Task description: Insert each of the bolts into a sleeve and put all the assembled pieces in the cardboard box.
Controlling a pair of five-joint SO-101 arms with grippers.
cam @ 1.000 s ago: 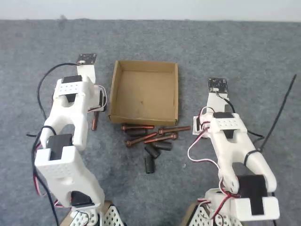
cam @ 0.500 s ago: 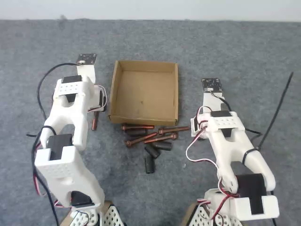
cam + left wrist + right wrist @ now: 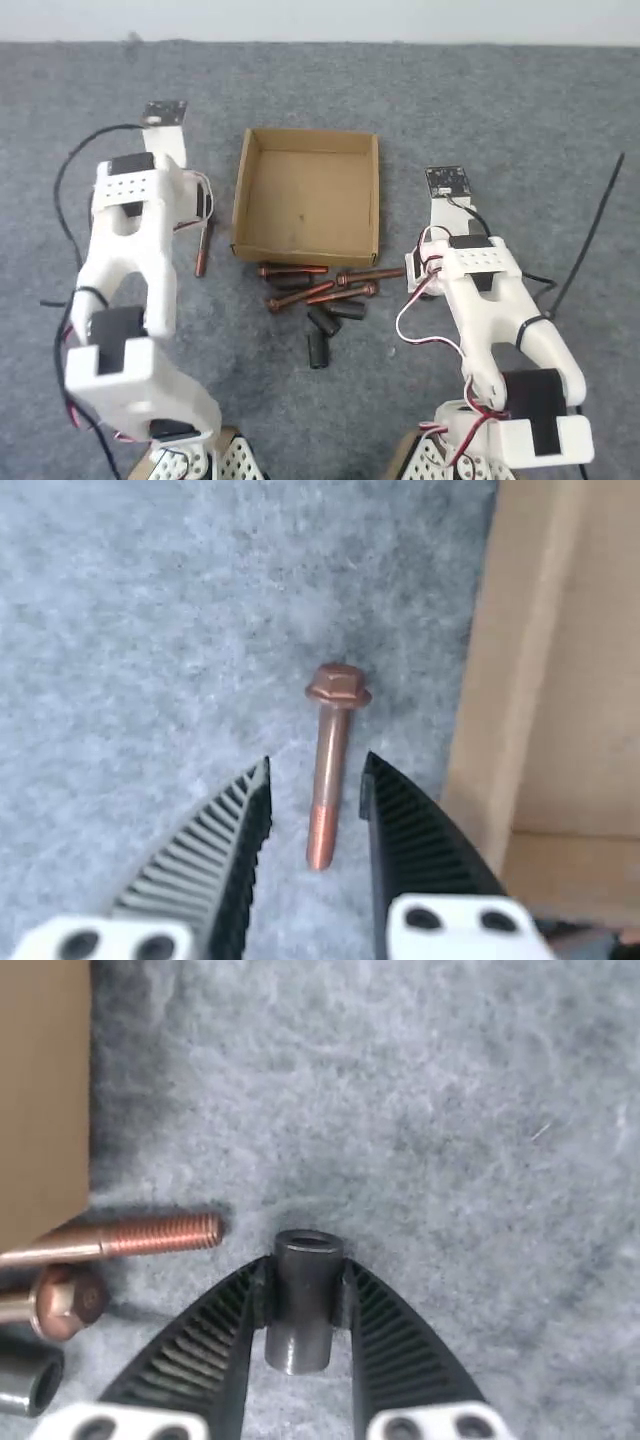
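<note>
Snugly within right end effector (image 3: 305,1266): sleeve (image 3: 302,1305)

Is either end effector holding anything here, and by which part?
The right end effector grips a black sleeve across its round sides. The left end effector holds nothing: it is open, straddling a bolt lying on the carpet.

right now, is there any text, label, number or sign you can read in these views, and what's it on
None can be read.
The cardboard box: plain walls, no print.
The copper bolt between the open left gripper fingers: no markings that I can make out.
The black sleeve clamped in the right gripper: no markings either.
The small board on the right wrist and the small board on the left wrist: too small to read.
</note>
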